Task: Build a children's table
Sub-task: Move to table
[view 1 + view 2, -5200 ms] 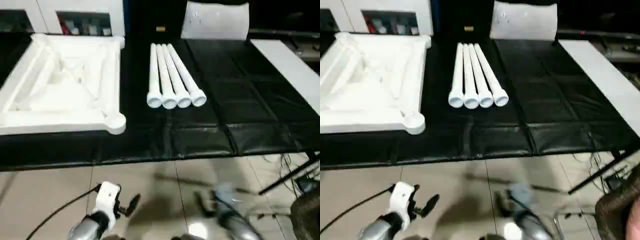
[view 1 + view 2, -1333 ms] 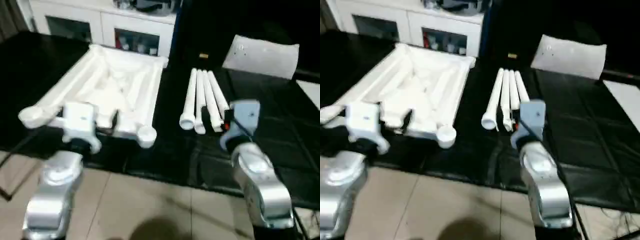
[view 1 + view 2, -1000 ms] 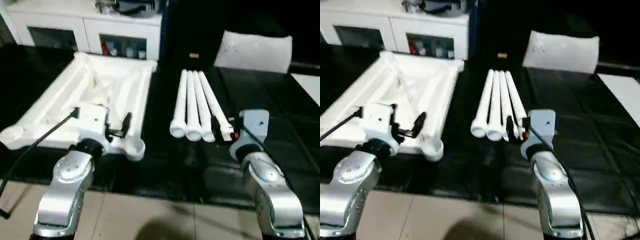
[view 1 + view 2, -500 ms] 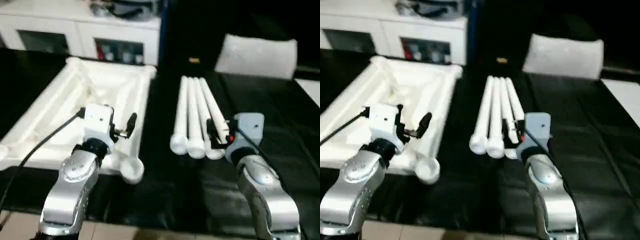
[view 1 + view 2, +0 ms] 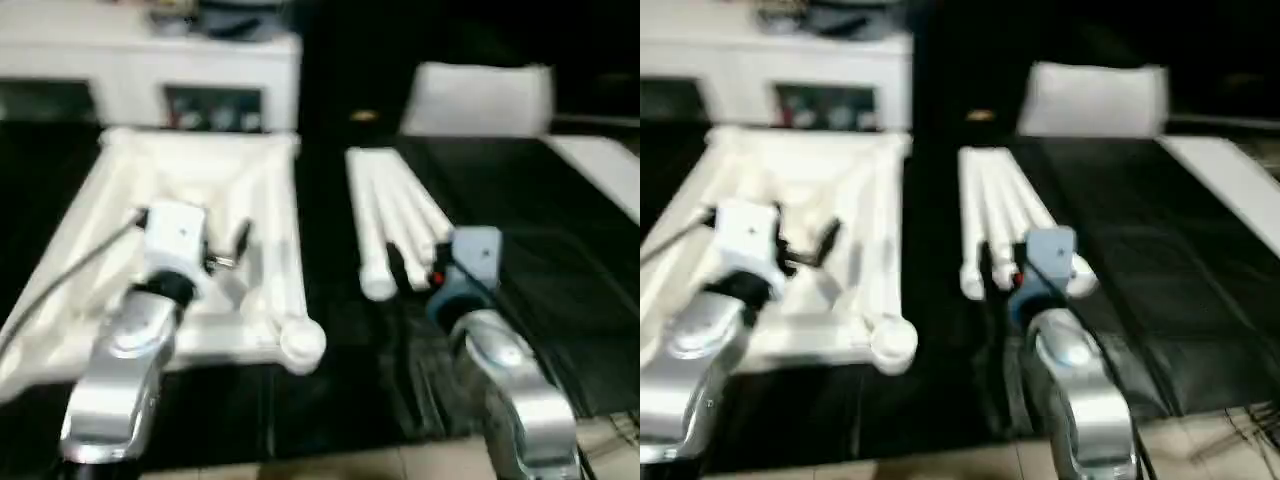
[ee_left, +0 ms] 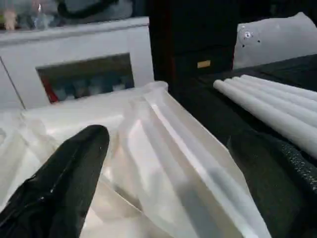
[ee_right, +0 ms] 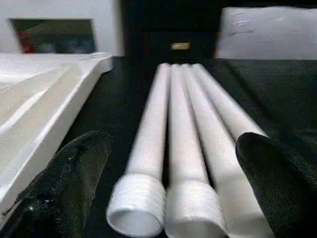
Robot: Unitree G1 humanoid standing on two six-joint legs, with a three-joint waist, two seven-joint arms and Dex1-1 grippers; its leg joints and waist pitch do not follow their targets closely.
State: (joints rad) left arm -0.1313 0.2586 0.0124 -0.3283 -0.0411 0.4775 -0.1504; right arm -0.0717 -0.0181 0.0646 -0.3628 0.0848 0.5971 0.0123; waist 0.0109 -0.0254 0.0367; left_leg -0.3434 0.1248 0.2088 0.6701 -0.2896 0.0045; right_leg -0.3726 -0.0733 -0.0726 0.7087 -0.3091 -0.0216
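Black table (image 5: 560, 250), right wrist view reveals legs' (image 7: 171, 148) threaded ends

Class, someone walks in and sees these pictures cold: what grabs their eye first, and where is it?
The big white tabletop lies upside down on the black mat at the left, with the open left gripper over it. Beside it, the white legs lie bundled together, the open right gripper at their threaded ends.

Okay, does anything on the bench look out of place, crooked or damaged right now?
Nothing stands out. The tabletop lies underside up on the black surface, and the legs lie side by side beside it, threaded ends toward the robot. Both the left gripper and right gripper are open and empty.
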